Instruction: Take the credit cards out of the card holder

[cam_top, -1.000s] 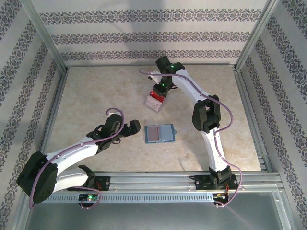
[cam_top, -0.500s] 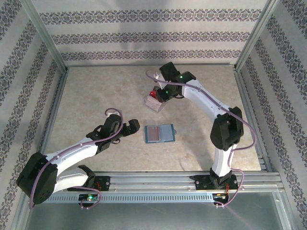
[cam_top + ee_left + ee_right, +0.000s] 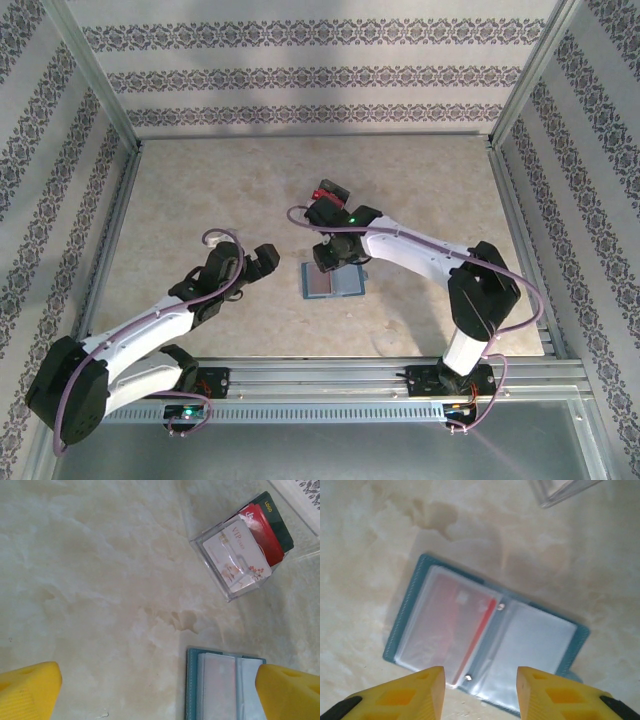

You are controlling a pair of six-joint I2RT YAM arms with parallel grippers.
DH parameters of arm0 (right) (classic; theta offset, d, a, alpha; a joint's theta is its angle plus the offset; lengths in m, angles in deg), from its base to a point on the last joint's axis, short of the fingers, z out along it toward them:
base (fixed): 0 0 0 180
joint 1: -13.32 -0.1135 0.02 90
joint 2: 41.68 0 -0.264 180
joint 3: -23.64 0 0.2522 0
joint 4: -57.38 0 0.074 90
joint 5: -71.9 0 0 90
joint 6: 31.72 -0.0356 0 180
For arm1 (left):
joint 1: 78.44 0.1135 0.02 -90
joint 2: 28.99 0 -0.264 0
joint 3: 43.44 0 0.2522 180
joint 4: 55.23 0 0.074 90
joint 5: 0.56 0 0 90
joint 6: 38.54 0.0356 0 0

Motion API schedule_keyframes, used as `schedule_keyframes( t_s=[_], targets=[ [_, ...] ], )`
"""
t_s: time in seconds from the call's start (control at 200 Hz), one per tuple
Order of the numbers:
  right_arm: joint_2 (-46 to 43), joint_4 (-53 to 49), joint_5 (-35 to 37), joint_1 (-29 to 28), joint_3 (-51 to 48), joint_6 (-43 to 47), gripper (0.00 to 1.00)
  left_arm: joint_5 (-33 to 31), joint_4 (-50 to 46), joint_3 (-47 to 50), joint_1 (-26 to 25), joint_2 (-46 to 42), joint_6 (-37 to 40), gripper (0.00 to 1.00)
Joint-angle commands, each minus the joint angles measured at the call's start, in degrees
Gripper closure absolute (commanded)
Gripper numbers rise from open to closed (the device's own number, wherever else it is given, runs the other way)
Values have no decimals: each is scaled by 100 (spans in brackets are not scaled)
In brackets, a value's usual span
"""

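One open card holder (image 3: 485, 647), one clear box (image 3: 240, 560).
One red card (image 3: 452, 625) in holder; left end effector (image 3: 160, 690), right end effector (image 3: 480, 692) both apart.

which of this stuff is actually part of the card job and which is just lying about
Job:
card holder, lying open
red card in one sleeve
right gripper over it
left gripper nearby
clear box, with cards inside

Lying about:
nothing
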Motion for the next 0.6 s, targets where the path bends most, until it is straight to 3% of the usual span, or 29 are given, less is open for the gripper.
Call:
schedule_keyframes(
  t_s=[0.0, 0.26, 0.595],
  targets=[
    [256, 155, 195, -199, -110, -561, 55, -119, -124, 117, 98, -82, -88, 1],
    [790, 332, 142, -375, 3, -769, 40, -64, -106, 165, 115, -75, -147, 1],
    [1211, 461, -103, -371, 65, -801, 39, -56, -48, 245, 142, -58, -211, 1]
  ],
)
